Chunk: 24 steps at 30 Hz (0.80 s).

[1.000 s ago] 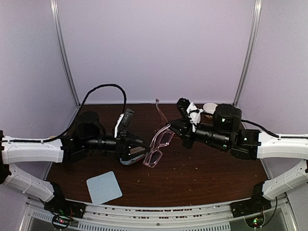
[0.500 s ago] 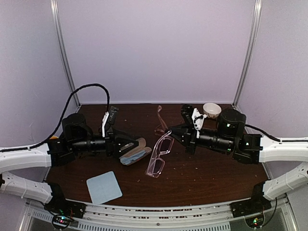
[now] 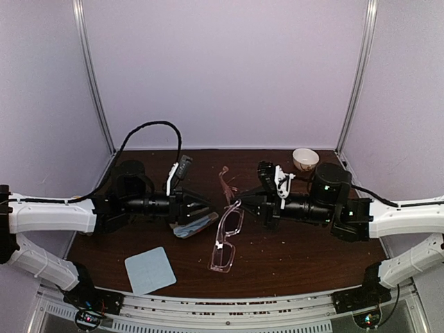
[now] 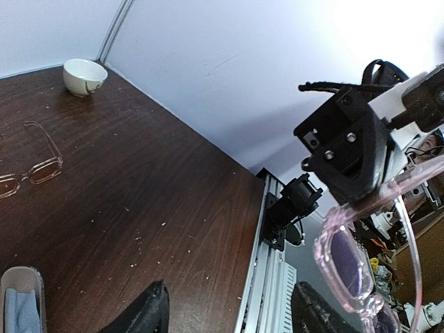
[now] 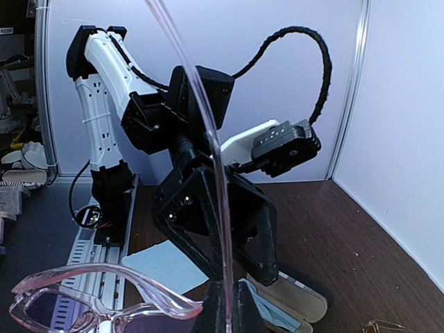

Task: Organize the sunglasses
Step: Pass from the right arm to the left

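My right gripper [image 3: 242,203] is shut on one clear temple arm of a pair of pink translucent sunglasses [image 3: 223,239]. Their front hangs down over the table, and in the right wrist view the pinch [image 5: 226,300] sits just above that front [image 5: 83,310]. A second, thin brownish-framed pair [image 4: 31,170] lies flat on the table behind the grippers [image 3: 224,182]. My left gripper [image 3: 206,207] faces the right one from the left, a short gap apart. It is open, with nothing between its fingertips [image 4: 149,313]. The held glasses [image 4: 350,267] hang to its right.
An open oblong case [image 3: 191,224] with a blue cloth inside lies under the left gripper. A light blue square cloth [image 3: 150,269] lies near the front edge. A small white bowl [image 3: 304,159] stands at the back right. The metal rail [image 3: 229,304] runs along the near edge.
The right gripper has carried the pink glasses lower and nearer, so they hang more upright. The left gripper drew back to the left, came forward again, and its jaws have narrowed.
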{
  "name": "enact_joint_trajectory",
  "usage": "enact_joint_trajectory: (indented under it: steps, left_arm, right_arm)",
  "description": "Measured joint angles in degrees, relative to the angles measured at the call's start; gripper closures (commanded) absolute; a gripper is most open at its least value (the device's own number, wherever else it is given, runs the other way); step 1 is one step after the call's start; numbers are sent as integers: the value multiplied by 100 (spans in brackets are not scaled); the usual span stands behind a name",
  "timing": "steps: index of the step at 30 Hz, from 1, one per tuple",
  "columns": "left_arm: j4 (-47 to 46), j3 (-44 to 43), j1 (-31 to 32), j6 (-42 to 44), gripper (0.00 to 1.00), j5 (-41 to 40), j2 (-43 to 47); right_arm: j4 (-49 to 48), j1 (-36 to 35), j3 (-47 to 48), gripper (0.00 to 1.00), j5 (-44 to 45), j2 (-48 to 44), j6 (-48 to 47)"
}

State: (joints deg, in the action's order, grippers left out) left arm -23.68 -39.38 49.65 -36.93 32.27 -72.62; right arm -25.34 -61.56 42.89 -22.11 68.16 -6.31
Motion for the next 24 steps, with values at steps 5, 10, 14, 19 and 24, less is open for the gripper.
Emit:
enact_joint_trajectory:
  steps: [5, 10, 14, 19, 24]
  left_arm:
    - [-472, -42, 0, -229, 36, 402, -66]
    - [-850, -74, 0, -444, 38, 758, -157]
    - [-1215, -111, 0, -691, 44, 1019, -452]
    - [-1585, -125, 0, -1014, 56, 1228, -789]
    - [-2037, -125, 0, -1320, 71, 1432, -901]
  right_arm:
    - [-2, -48, 0, 100, 9, 111, -131]
    - [-55, -57, 2, 100, 83, 221, -321]
    - [-85, -74, 118, 100, 118, 354, -492]
    - [-149, -85, 271, 100, 153, 396, -688]
    - [-195, -85, 293, 100, 243, 398, -841]
